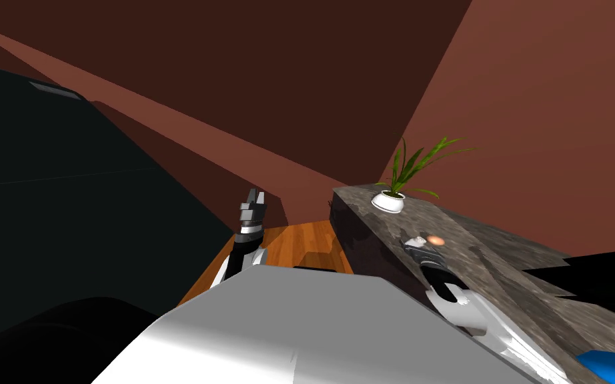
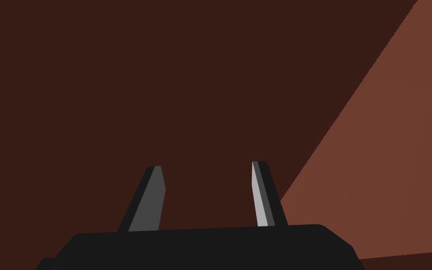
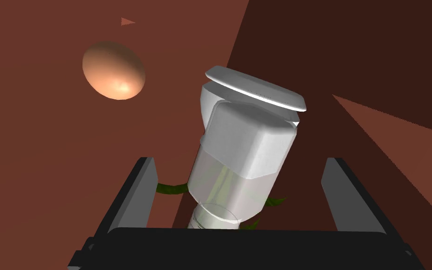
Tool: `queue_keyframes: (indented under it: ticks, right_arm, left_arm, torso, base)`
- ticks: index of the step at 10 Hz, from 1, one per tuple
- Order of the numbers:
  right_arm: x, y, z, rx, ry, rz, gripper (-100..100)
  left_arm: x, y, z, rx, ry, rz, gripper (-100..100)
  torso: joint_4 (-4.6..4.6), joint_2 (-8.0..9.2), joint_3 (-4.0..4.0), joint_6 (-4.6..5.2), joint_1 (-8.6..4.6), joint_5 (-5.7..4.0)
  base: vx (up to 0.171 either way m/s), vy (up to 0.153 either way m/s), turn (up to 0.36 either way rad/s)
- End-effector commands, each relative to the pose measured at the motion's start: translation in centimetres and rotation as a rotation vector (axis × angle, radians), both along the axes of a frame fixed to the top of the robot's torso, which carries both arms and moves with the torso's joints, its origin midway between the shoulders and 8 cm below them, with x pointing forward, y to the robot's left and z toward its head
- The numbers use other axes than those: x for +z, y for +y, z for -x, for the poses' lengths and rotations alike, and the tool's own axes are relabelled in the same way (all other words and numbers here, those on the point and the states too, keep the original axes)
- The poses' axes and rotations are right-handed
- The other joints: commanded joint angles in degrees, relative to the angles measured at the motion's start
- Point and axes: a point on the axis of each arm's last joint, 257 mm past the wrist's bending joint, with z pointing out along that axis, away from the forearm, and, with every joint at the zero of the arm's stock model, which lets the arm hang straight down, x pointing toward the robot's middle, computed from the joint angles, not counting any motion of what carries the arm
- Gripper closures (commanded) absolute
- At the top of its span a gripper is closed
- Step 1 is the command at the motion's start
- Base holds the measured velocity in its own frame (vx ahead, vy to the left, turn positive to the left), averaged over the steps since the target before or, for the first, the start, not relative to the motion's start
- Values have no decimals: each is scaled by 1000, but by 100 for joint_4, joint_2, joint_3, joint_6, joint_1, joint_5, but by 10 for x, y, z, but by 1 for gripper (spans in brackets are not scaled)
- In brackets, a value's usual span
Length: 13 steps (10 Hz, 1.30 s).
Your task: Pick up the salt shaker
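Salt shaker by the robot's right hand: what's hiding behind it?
Behind the clear shaker with the white faceted cap, green leaf tips stick out at both sides; the shaker covers the rest of them. A tan egg-shaped thing lies farther off.

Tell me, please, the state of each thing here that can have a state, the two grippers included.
Salt shaker: cap on, between the right jaws, not yet gripped.
Right gripper: jaws open, one on each side of the shaker, over the counter.
Left gripper: jaws open, holding nothing, off to the side of the counter.
Egg: whole, beyond the shaker.
Potted plant: upright at the counter's far end.
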Motion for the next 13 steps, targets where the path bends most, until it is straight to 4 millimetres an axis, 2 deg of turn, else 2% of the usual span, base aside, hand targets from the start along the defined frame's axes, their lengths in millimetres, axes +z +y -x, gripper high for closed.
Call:
queue_keyframes:
  ticks: [1,2,7,8,9,13]
  right_arm:
    - [-3,2,-16,5,-3,-6,-100]
    - [-9,2,-26,15,17,1,-100]
    - [0,9,-72,35,-12,-5,-100]
    - [-6,9,-82,43,10,2,-100]
    - [2,12,-96,49,-11,-3,-100]
    - [5,16,-131,71,10,14,-100]
  left_arm:
    - [0,0,0,0,0,0,0]
    - [0,0,0,0,0,0,0]
    - [0,0,0,0,0,0,0]
    - [0,0,0,0,0,0,0]
    - [0,0,0,0,0,0,0]
    - [0,0,0,0,0,0,0]
  torso:
    - [0,0,0,0,0,0]
    - [1,-1,0,-2,1,0]
    - [1,0,1,-1,3,1]
    - [-1,-8,-3,-3,3,1]
    - [0,-2,-1,1,0,1]
    - [0,-3,0,-1,0,1]
  base:
    - [-54,3,-57]
    - [-78,2,-99]
    - [-48,3,-32]
    - [-53,-4,-89]
    - [-54,-3,-49]
    - [-61,-1,-48]
